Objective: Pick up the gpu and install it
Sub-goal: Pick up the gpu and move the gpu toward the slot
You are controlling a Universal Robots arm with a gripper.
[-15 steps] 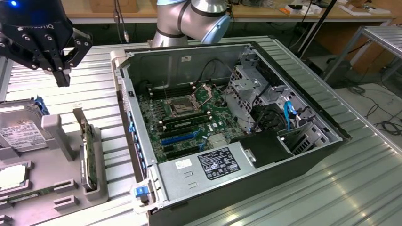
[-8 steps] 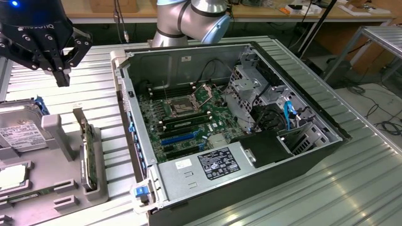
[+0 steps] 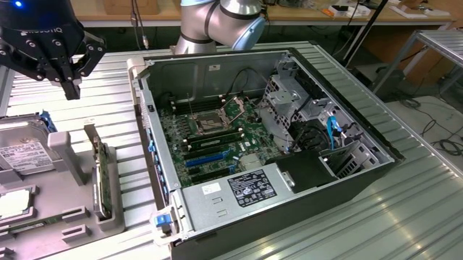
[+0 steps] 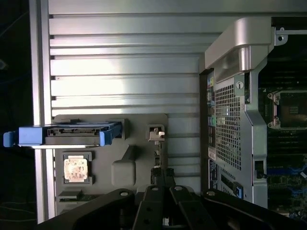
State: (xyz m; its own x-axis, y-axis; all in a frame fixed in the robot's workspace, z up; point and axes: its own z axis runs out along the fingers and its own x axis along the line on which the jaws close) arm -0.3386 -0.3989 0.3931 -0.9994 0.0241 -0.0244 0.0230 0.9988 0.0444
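Note:
The gpu (image 3: pixel 102 174) stands on edge in a slot of the grey holder (image 3: pixel 69 200) at the exterior view's left, green board edge up and silver bracket at its far end. My black gripper (image 3: pixel 71 89) hangs above and beyond it, well clear, fingers drawn together with nothing between them. In the wrist view the gpu (image 4: pixel 157 163) shows edge-on as a thin dark strip running under my gripper (image 4: pixel 165 203). The open computer case (image 3: pixel 217 227) lies beside the holder, its motherboard (image 3: pixel 217 130) with blue and black slots exposed.
A silver hard drive (image 3: pixel 21 154) with blue rails (image 4: pixel 62 135) sits in the holder by the gpu. A CPU chip (image 4: pixel 76 168) rests in a pocket close by. The arm's base (image 3: pixel 217 24) stands behind the case. Ribbed metal table (image 3: pixel 405 216) surrounds everything.

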